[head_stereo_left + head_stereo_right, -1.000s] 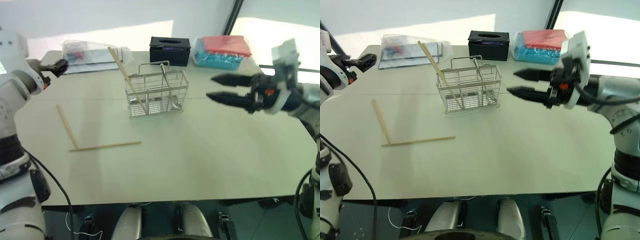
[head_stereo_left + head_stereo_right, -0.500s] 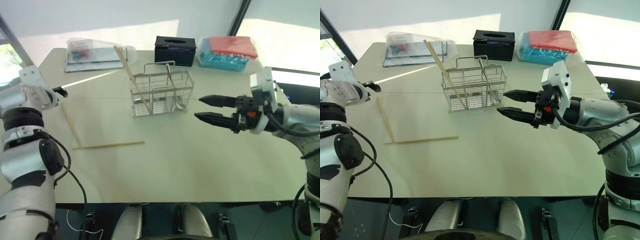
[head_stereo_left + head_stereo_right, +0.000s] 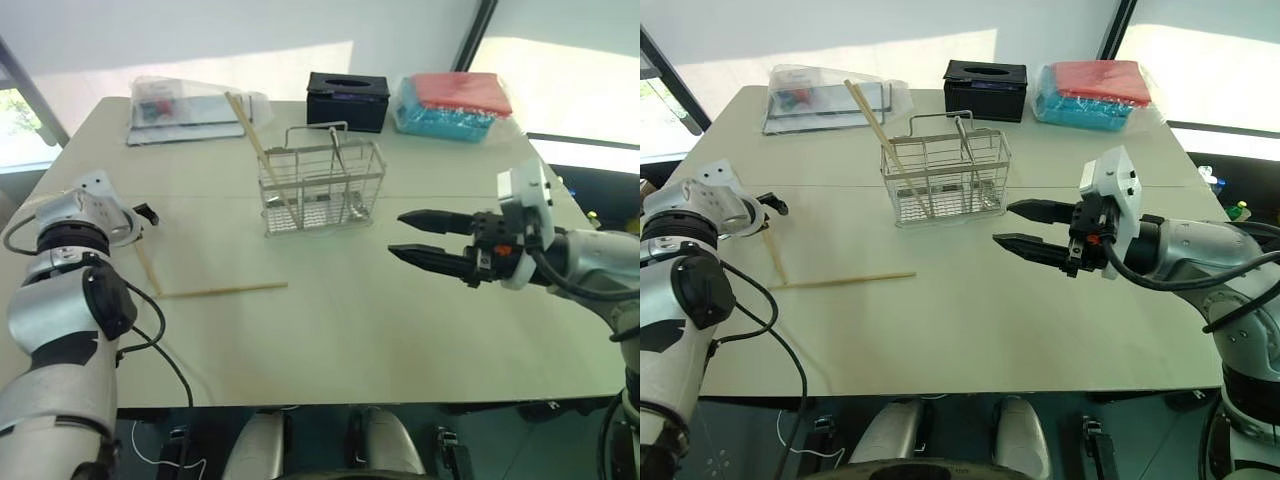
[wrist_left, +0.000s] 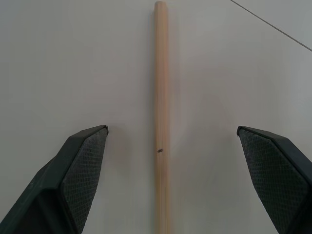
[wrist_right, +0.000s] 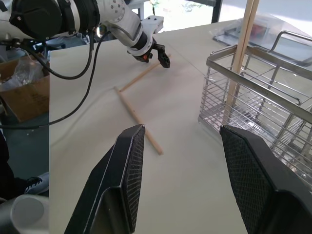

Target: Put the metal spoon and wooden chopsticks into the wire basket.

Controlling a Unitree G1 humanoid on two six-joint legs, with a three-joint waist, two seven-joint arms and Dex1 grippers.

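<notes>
Two wooden chopsticks (image 3: 215, 291) lie loose on the surface (image 3: 330, 330) in an L, one near the left edge and one running toward the middle, while two more chopsticks lean in the wire basket (image 3: 322, 190) and the metal spoon (image 3: 345, 180) appears to stand in it too. Over the chopstick at the left edge (image 4: 161, 117) hangs the left gripper (image 4: 173, 161), its fingers (image 4: 80, 170) spread wide and released, the stick running lengthwise midway between them. Out over the surface to the right of the basket is the right gripper (image 3: 425, 238), its fingers parted and empty. The step in hand looks like picking up that left chopstick. To do it well, the wrist should probably come straight down with the stick kept centred, so both pads meet it at once; a thin round stick lying flat can roll or skate away if one finger touches first, so closing gently near the surface seems wise.
</notes>
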